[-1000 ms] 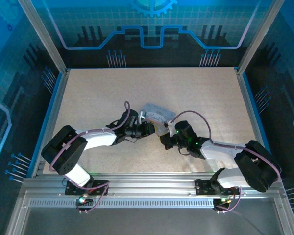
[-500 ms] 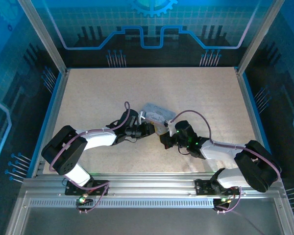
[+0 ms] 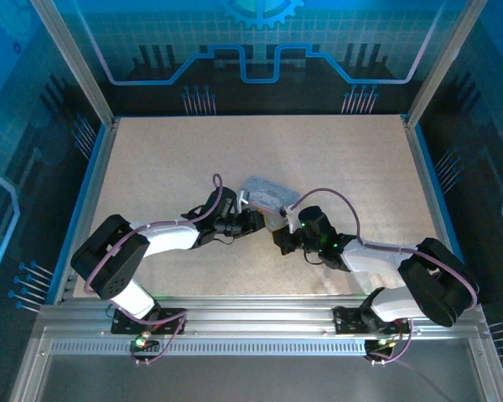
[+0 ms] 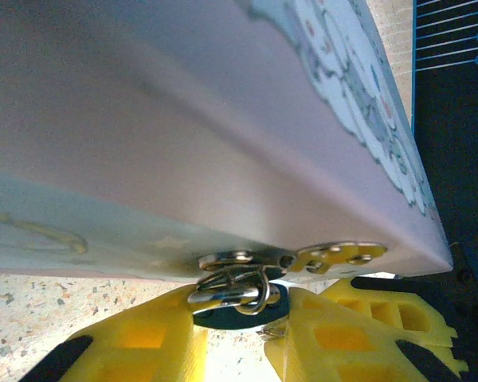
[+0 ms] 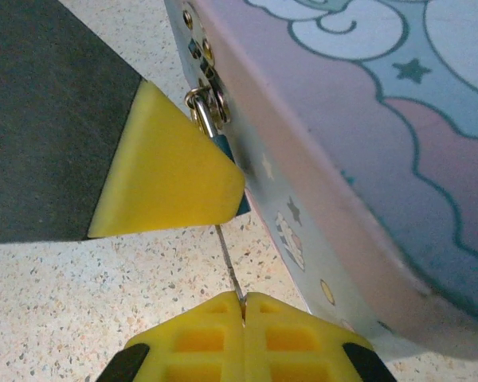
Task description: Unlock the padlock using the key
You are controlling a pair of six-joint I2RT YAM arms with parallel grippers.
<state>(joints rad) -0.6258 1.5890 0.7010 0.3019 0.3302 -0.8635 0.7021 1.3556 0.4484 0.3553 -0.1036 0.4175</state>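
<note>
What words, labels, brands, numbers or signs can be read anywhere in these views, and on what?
None can be read.
The tin carries printed clouds and stars, no words.
The back wall shows a gear graphic and circuit lines, no lettering.
The padlock and the key show no marking that can be made out.

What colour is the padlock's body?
The padlock body is teal-blue; right wrist view shows it best.
</note>
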